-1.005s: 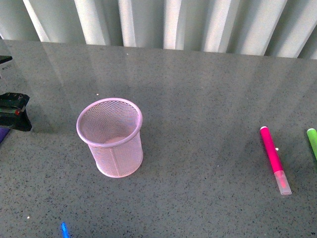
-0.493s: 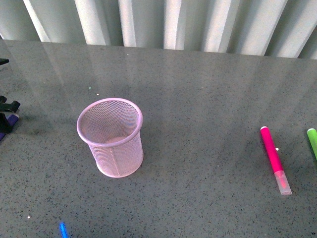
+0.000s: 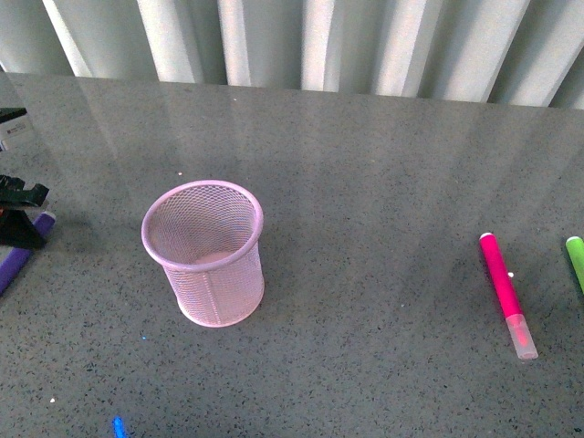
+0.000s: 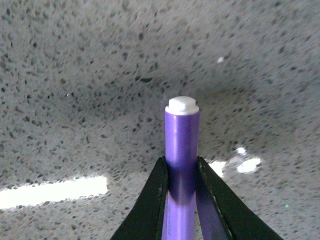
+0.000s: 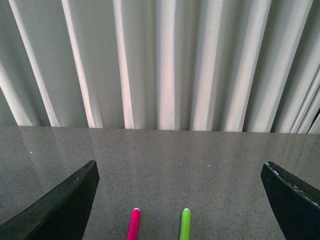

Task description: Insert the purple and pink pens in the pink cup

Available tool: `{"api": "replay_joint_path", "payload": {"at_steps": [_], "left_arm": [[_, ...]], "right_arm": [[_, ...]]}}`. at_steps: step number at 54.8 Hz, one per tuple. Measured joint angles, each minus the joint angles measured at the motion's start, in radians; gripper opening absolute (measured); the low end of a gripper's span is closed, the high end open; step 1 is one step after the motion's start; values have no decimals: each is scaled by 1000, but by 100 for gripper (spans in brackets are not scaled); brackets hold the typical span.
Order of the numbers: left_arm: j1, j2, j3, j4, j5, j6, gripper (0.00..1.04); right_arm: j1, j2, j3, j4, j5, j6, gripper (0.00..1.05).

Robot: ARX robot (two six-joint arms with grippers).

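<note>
Pink cup (image 3: 217, 285): mesh, upright on desk (image 3: 383, 173), left of centre in front view. Both task pens are outside it.
Purple pen (image 4: 181, 135): clamped in left gripper (image 4: 181, 167). White end sticks out past the fingertips, roughly level with the desk. In front view it sits at the far left edge, mid-height, slanted and partly cut off by the frame. Well apart from the cup, on its left. Cannot tell if it touches the desk.
Left gripper: clamped on the purple pen, one black finger pressed to each side of the barrel. Front view shows only black parts of it at the left edge.
Pink pen (image 3: 505, 290): flat on desk, right side of front view, below mid-height. Pale translucent cap points to the bottom of the frame, white end to the top. Well apart from the cup.
Green pen (image 3: 575, 260): near the pink pen on its right, roughly parallel, at the right edge and cut off by the frame.
Right gripper (image 5: 180, 167): fingers spread wide, gripping nothing. Its wrist view shows the pink and green pen ends side by side on the desk, framed between the fingers, not touching them. Not in front view.
Desk: grey speckled surface, glossy, with streaky reflections.
Curtain (image 3: 319, 41): white, pleated, across the top of front view behind the desk.
Blue speck (image 3: 119, 424): lower left of front view, on desk. Too small to tell what it is.
</note>
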Motion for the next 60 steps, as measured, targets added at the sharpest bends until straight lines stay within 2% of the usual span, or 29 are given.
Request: {"api": "replay_joint_path", "payload": {"at_steps": [9, 19, 24, 32, 36, 43, 50, 60], "left_arm": [[-1, -93, -72, 166, 76, -69, 13], [19, -196, -131, 391, 112, -160, 13], [39, -249, -205, 563, 117, -233, 13], [40, -379, -426, 1027, 76, -450, 12], [-1, -444, -534, 1253, -13, -577, 12], [-106, -516, -663, 1454, -87, -586, 12], [-211, -532, -760, 1544, -95, -592, 12], [-309, -518, -828, 1592, -18, -646, 12]], "right_arm": [[0, 0, 0, 0, 0, 0, 98], [0, 0, 0, 0, 0, 0, 98], [0, 0, 0, 0, 0, 0, 98], [0, 0, 0, 0, 0, 0, 98], [0, 0, 0, 0, 0, 0, 98], [0, 0, 0, 0, 0, 0, 98], [0, 0, 0, 0, 0, 0, 98], [0, 0, 0, 0, 0, 0, 98]]}}
